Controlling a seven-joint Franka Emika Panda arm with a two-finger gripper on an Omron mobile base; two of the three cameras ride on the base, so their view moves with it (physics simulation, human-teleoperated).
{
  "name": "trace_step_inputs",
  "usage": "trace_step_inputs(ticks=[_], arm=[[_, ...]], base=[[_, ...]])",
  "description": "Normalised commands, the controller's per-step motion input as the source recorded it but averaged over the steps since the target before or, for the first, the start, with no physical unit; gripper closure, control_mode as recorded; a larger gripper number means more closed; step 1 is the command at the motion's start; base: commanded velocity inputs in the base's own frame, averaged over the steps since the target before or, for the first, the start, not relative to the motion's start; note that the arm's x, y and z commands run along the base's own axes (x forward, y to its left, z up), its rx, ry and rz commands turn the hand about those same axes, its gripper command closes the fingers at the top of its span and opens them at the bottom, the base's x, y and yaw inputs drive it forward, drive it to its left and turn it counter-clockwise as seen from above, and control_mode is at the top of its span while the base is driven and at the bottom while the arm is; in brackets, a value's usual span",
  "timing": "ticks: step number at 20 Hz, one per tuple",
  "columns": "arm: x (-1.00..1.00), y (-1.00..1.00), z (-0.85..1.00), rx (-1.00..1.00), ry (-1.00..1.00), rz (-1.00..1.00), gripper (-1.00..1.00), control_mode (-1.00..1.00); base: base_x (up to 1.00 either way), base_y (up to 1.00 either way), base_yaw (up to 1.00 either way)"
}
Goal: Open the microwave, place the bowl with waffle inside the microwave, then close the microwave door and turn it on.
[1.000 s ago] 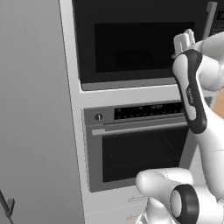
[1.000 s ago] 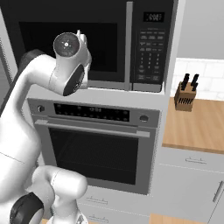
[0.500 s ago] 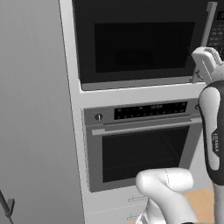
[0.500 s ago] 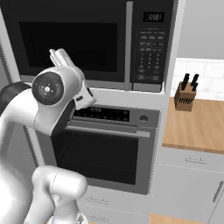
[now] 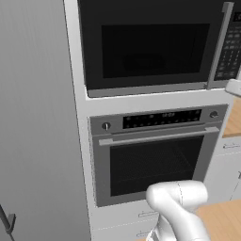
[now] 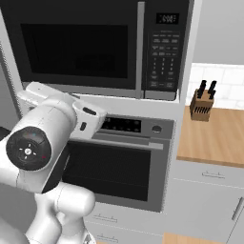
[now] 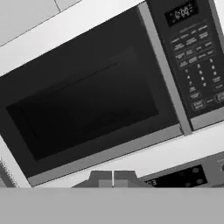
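Nearest to me, the two-finger gripper (image 7: 113, 180) shows its two dark tips pressed side by side, so I read the jaws as together, holding nothing. Past them I see the steel wall oven (image 6: 126, 164) with its horizontal bar handle, door shut. Above it sits the large built-in black microwave (image 6: 102, 45); its wide black door with dark glass window (image 7: 87, 103) is closed, long grey vertical bar handle (image 5: 218, 44) beside the button keypad strip (image 7: 194, 72). Through the glass I cannot tell what is inside. A wooden knife block (image 6: 202, 106) stands on the counter farther right.
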Motion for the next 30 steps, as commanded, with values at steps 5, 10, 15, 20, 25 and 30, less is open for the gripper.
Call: trace_step_inputs(ticks=[5, 10, 15, 20, 25, 30], arm=[[-0.46, -0.12, 0.33, -0.58, 0.00, 0.01, 1.00, -1.00], [0.04, -0.09, -0.10, -0.47, 0.00, -0.01, 1.00, -1.00], [0.25, -0.34, -0.40, -0.04, -0.02, 0.00, 1.00, -1.00], [0.21, -0.59, -0.47, 0.00, -0.14, 0.00, 1.00, -1.00], [0.59, -0.49, -0.17, 0.04, -0.14, 0.00, 1.00, -1.00], [0.73, -0.45, -0.01, 0.11, -0.14, 0.00, 1.00, -1.00]], base=[[0.00, 0.00, 0.00], [0.00, 0.00, 0.00], [0.00, 0.00, 0.00], [0.00, 0.00, 0.00], [0.00, 0.00, 0.00], [0.00, 0.00, 0.00]])
